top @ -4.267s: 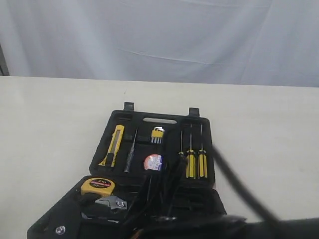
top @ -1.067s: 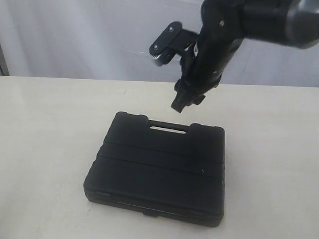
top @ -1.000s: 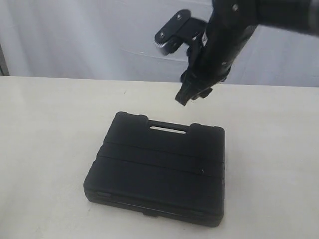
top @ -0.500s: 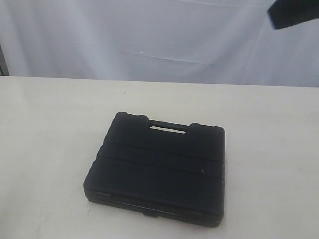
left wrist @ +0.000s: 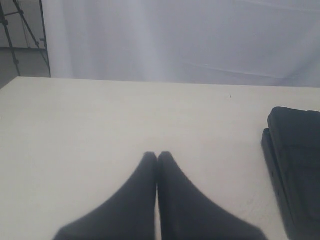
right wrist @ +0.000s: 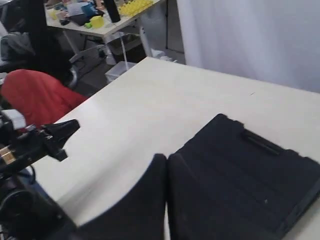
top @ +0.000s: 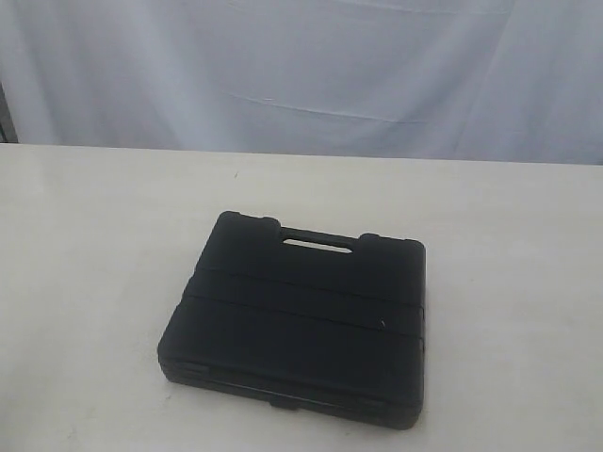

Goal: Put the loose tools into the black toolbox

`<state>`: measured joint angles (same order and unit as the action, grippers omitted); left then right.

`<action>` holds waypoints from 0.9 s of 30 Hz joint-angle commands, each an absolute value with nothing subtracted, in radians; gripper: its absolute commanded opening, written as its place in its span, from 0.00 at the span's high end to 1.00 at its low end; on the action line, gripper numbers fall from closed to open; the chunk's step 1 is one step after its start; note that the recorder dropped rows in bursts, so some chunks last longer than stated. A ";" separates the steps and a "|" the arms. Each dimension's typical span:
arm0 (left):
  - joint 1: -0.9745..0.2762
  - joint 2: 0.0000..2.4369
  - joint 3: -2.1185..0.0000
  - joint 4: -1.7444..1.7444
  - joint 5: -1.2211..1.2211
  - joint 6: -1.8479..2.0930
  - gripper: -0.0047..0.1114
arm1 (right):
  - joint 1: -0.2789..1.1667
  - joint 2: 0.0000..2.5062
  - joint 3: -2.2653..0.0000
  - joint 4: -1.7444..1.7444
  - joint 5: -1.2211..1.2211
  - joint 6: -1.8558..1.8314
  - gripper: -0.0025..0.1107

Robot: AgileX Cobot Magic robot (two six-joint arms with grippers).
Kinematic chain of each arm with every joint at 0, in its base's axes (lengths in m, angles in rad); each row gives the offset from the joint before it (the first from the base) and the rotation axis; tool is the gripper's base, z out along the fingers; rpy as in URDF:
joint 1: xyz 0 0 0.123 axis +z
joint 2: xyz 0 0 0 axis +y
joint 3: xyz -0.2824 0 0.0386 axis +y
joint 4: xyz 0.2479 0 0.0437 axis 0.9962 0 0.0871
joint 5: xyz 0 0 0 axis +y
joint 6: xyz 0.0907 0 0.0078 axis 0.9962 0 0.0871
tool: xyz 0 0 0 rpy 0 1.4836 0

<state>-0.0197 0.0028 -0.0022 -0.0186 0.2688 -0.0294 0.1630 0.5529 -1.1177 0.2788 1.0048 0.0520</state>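
The left end effector (left wrist: 157,156) is holding its two dark fingers pressed together tip to tip, gripping nothing. It is hanging over bare cream tabletop (left wrist: 100,120), well apart from the black toolbox (left wrist: 295,165), whose far left corner is showing at the edge of the left wrist view.

The right end effector (right wrist: 166,159) is likewise keeping its fingers squeezed shut with nothing between them. In the right wrist view its tips are overlapping one corner of the toolbox (right wrist: 250,175); how high above the case they are sitting I cannot tell.

The toolbox (top: 301,325) is lying flat on the tabletop (top: 94,235), near the middle and a little toward the near edge. Its two halves are folded shut against each other, so the inside is hidden. The slot handle (top: 317,245) is facing the far side, and two shallow ridges are running across the lid from left to right.

A white curtain (top: 301,75) is hanging behind the far edge of the tabletop. Beyond the tabletop's left side, the right wrist view is showing a red chair (right wrist: 35,95) and a second table (right wrist: 115,22) carrying small yellow things (right wrist: 131,7).
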 commanded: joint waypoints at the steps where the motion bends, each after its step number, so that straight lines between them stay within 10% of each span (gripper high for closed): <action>1: -0.022 0.000 0.000 -0.021 0.268 -0.030 0.96 | 0.165 0.492 -1.085 0.324 1.014 0.056 0.98; 11: -0.022 0.000 0.000 -0.021 0.268 -0.030 0.96 | 0.151 0.396 -0.942 0.088 0.851 0.022 0.98; 18: -0.022 0.000 0.000 -0.021 0.268 -0.030 0.96 | -0.141 0.296 -0.519 0.086 0.333 0.037 0.98; 27: -0.022 0.000 0.000 -0.021 0.268 -0.030 0.96 | -0.383 0.180 -0.216 0.103 0.281 -0.023 0.98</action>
<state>-0.0197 0.0028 -0.0022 -0.0186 0.2688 -0.0294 -0.3459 0.2147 -0.2796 0.1007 0.3164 0.0111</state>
